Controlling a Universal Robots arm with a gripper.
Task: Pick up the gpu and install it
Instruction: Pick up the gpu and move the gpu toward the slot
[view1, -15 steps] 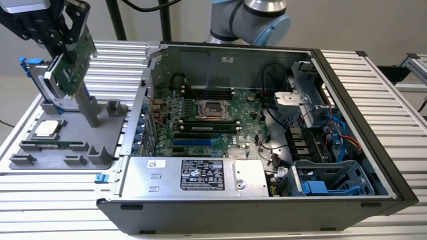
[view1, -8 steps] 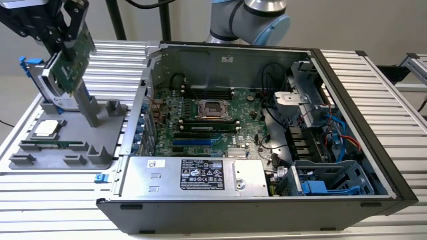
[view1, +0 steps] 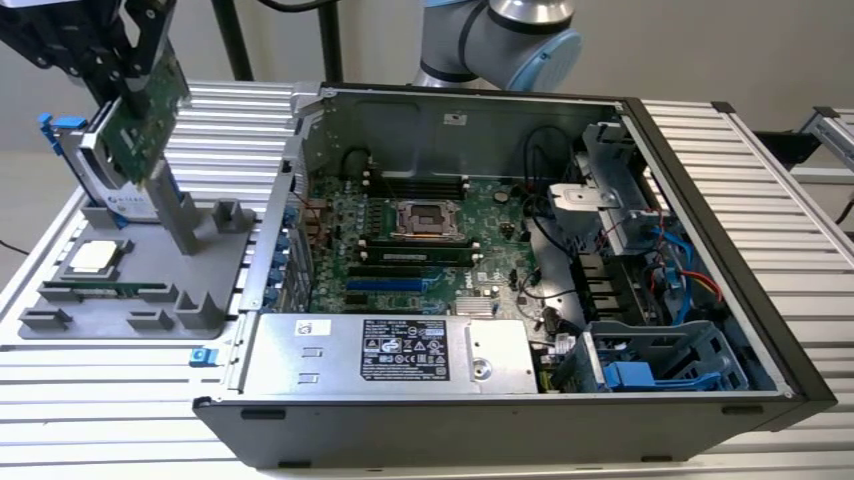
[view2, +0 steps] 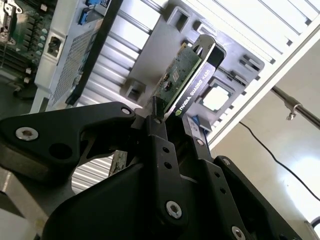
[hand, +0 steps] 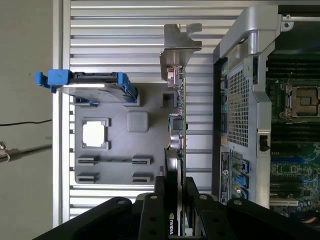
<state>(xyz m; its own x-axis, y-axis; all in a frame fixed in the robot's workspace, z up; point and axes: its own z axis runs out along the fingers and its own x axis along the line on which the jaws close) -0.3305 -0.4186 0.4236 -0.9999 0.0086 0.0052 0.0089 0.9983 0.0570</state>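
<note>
The gripper is closed on the gpu. In both wrist views its two black fingers press on the two faces of the card around its middle. In the exterior view the gpu hangs tilted at the exterior view's left, above the grey holder tray and outside the open computer case. Its lower part is near the hard drive with blue rails, which stands in the same tray, and a square processor chip lies in a pocket of the tray closer to the camera. The card seems to be free of its stand, but it is not possible to tell whether its lower edge touches anything. As a judgement, the picking-up part looks done and the step in hand is the carrying of the card, because nothing is installed yet: the slots on the motherboard are unoccupied. The installing calls for the card to be upright over one long slot, with its connector edge parallel to the slot and the bracket toward the rear wall of the case. It also calls for a straight push down with the grip firm, so that the card does not slip or tilt.
</note>
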